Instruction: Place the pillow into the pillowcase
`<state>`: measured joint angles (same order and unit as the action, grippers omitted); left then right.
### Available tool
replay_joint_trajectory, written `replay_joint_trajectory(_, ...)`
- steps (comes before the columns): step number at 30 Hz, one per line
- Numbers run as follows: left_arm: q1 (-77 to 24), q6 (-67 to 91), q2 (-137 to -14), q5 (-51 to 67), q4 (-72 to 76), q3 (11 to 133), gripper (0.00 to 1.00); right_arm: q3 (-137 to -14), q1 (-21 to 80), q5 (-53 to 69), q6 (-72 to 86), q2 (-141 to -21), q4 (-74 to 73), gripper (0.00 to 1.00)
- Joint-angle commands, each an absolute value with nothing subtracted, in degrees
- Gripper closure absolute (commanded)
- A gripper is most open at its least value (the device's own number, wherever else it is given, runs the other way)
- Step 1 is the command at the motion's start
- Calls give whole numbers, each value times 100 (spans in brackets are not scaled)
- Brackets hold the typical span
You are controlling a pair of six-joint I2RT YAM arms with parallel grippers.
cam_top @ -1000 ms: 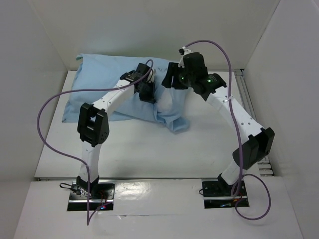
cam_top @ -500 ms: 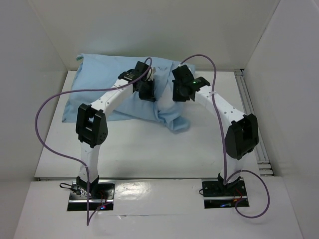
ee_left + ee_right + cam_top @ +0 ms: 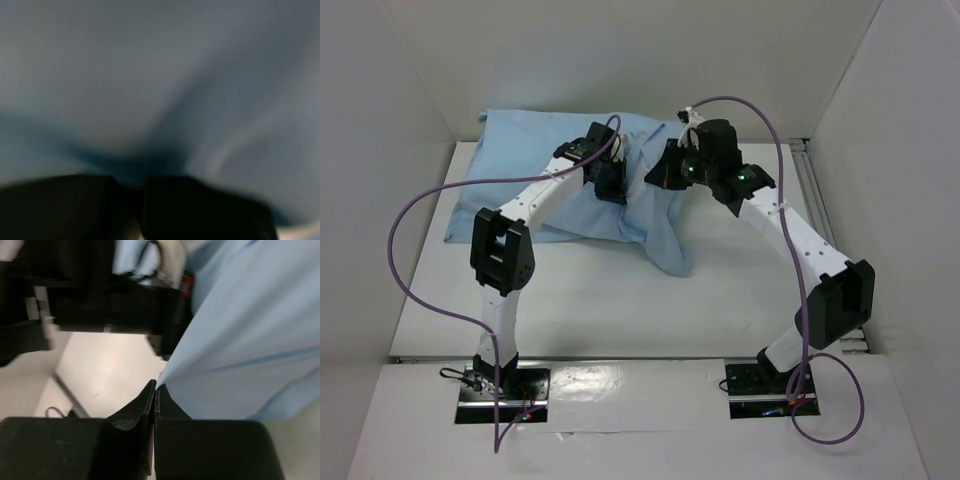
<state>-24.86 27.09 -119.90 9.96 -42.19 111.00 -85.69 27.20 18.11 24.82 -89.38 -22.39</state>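
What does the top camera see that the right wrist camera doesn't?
Only the top view shows the whole left arm and right arm, the table and the full spread of the pillowcase. Only the right wrist view shows, up close, the right tool pinched shut on an edge of the blue cloth. Both show the light blue pillowcase and part of the left arm.

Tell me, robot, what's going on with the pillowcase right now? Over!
Left tool shut on limp light blue cloth pillowcase. Right tool shut on its edge. White pillow out of sight. Nothing in the way.
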Motion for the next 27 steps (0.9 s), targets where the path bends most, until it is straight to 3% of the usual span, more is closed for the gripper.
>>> replay_joint_trajectory(1,-2479,2663,-12103,1221,-3788,11346,100,-8640,2795,3910,2865,-8429,-415,100)
replay_joint_trajectory(12,-2479,2716,-12383,1344,-3735,11399,100,-7025,1286,5783,4445,-7884,1826,100)
replay_joint_trajectory(14,-2479,2768,-12384,1397,-3735,11399,100,-7231,995,5479,3889,-7936,947,100)
replay_joint_trajectory(15,-2479,2769,-12436,1537,-3735,11399,100,-7851,906,5136,3363,-8058,-948,87)
replay_joint_trajectory(17,-2479,2769,-12437,1591,-3683,11399,100,-8540,905,3570,2077,-8496,-2647,42)
replay_joint_trajectory(18,-2479,2821,-12367,1660,-3683,11452,100,-8900,905,3072,1935,-8577,-3455,33)
replay_joint_trajectory(19,-2479,2821,-12366,1661,-3683,11452,100,-9025,966,2598,1934,-8630,-3733,30)
replay_joint_trajectory(21,-2479,2821,-12226,1661,-3683,11452,100,-9245,1133,1594,1934,-8631,-4050,39)
replay_joint_trajectory(22,-2479,2821,-12226,1661,-3683,11452,100,-9316,1351,1312,1934,-8631,-4104,56)
replay_joint_trajectory(23,-2479,2821,-12147,1609,-3683,11452,100,-9403,1519,831,1934,-8631,-4104,63)
replay_joint_trajectory(26,-2479,2821,-12094,1608,-3683,11504,100,-9939,2309,-346,1934,-9112,-4621,67)
replay_joint_trajectory(27,-2479,2821,-12094,1608,-3683,11505,100,-10210,2486,-656,1934,-9253,-4936,63)
